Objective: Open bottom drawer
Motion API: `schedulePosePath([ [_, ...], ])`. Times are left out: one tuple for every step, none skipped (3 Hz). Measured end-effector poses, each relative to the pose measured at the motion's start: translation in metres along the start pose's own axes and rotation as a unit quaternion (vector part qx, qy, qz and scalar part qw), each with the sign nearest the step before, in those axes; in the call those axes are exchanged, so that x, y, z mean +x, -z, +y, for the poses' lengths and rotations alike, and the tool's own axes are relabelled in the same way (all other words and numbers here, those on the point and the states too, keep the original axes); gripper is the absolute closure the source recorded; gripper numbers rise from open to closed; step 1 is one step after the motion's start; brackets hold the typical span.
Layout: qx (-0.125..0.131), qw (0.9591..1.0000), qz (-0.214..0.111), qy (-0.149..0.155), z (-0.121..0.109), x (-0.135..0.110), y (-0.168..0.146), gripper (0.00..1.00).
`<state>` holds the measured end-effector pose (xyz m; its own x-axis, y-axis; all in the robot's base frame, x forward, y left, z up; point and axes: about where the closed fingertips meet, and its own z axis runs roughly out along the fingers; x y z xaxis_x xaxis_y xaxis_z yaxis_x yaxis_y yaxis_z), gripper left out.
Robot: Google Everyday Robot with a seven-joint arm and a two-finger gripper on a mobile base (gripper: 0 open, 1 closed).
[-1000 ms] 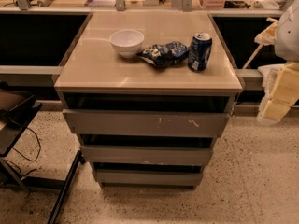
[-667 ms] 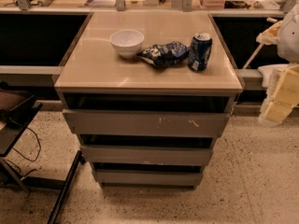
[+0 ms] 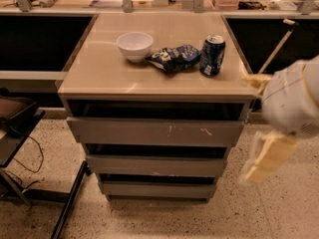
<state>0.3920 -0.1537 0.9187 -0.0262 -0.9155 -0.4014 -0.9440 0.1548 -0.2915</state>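
The bottom drawer (image 3: 157,189) is the narrowest, lowest grey front of the cabinet, plain, with a dark gap above it. Above it are the mid-width drawer front (image 3: 156,166) and the widest front (image 3: 155,132) with white scratch marks. All three stand stepped, each a little out from the cabinet body. My gripper (image 3: 263,159), cream-coloured, hangs below the white arm casing (image 3: 294,101) to the right of the cabinet. It is higher than the middle drawer and clear of every front, touching nothing.
On the cabinet top (image 3: 99,78) stand a white bowl (image 3: 134,45), a blue chip bag (image 3: 173,57) and a blue soda can (image 3: 213,55). A black stand (image 3: 15,128) with cables and a black leg (image 3: 70,203) are at the left. A speckled floor lies in front.
My arm and gripper have moved down and to the left, closer to the cabinet's right side. The drawers and the things on top have not moved.
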Motion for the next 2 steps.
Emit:
schedulePosePath([
  [-0.027,0.9971,-0.071,-0.003,0.042,-0.025,-0.075,0.00],
  [-0.092,0.9893,-0.105,-0.043,0.092,-0.016,-0.183,0.00],
])
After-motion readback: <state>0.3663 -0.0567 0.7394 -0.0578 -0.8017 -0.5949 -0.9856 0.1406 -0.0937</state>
